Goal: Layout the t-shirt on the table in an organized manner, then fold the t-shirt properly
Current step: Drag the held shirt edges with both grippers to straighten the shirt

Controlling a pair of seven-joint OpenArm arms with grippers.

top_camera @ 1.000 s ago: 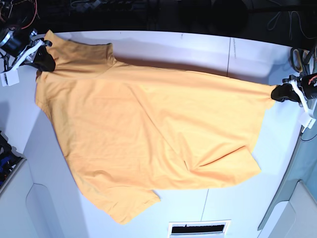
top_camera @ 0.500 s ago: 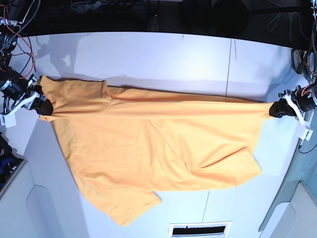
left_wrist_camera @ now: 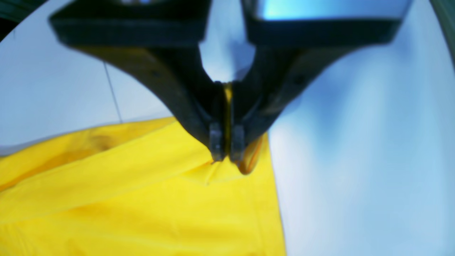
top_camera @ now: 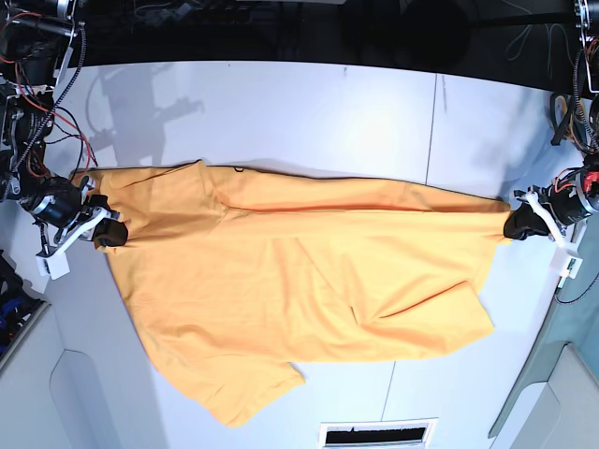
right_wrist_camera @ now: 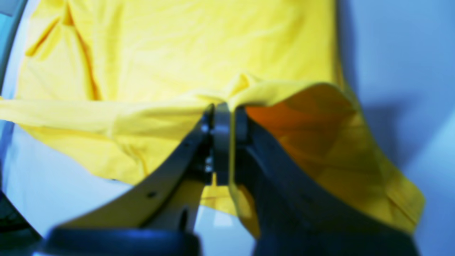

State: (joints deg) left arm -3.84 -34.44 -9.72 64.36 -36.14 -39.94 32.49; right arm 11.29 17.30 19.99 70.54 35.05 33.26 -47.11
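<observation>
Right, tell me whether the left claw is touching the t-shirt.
Touching. The left wrist view shows the left claw shut on the edge of the t-shirt, orange cloth pinched between its fingertips. The base view agrees.

Clearance: strip along far side of table (top_camera: 309,103) bare.
t-shirt (top_camera: 299,281) covers the middle; open white strips along both side edges and near edge.

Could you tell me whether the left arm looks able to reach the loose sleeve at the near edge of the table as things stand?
Probably not yet: the left gripper is shut on the t-shirt at its far corner, so it is occupied. The sleeve lies flat on the table with nothing over it.
</observation>
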